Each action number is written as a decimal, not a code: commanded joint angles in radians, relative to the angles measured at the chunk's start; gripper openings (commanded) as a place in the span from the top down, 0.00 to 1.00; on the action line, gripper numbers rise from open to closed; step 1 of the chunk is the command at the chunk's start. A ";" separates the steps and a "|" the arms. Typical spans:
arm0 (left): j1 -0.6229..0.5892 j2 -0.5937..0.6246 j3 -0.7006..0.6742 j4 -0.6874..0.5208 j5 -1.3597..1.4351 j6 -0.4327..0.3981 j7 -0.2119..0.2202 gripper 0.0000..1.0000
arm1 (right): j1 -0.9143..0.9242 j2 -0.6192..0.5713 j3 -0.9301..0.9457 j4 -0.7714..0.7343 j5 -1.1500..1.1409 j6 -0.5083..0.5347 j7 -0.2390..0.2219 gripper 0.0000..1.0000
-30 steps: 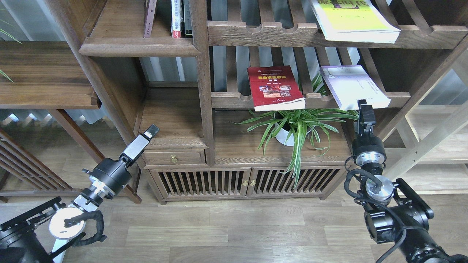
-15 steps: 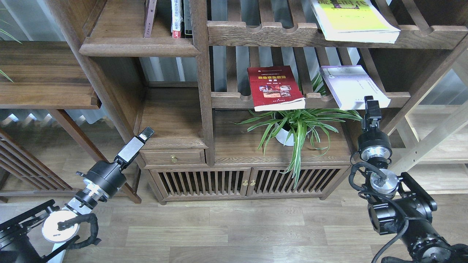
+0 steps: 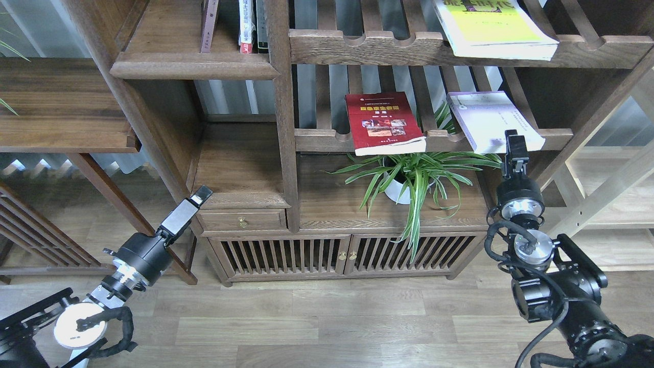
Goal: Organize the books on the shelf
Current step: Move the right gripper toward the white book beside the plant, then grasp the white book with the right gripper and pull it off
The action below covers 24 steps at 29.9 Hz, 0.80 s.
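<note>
My right gripper (image 3: 514,139) stands at the front edge of the pale lavender-white book (image 3: 490,120), right of centre in the frame; it is open, but seen end-on and dark, so I cannot tell whether it touches the cover. That book lies flat on the slatted rack (image 3: 327,139), overhanging its notched front rail, with the red book (image 3: 383,122) lying well apart to its left, also overhanging. The thick yellow-green book (image 3: 493,28) lies on the rack above, at the upper right. The solid dark-brown shelf (image 3: 194,66), upper left, has a rounded moulded front edge and bare board left of the thin upright spines (image 3: 245,25). My left gripper (image 3: 200,193) hangs low at left, near the drawer (image 3: 240,221); its state I cannot tell. A spider plant (image 3: 414,176) spreads under the red book.
</note>
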 commanded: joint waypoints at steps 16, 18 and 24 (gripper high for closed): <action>0.040 0.044 -0.043 -0.033 0.000 0.000 0.000 0.01 | 0.114 0.011 0.003 -0.165 0.002 -0.007 0.001 0.02; 0.042 0.044 -0.043 -0.035 0.000 0.000 0.000 0.01 | 0.115 0.017 0.005 -0.165 0.002 -0.013 0.002 0.03; 0.047 0.047 -0.045 -0.035 0.000 0.000 0.000 0.01 | 0.123 0.043 0.005 -0.165 0.002 -0.042 0.004 0.04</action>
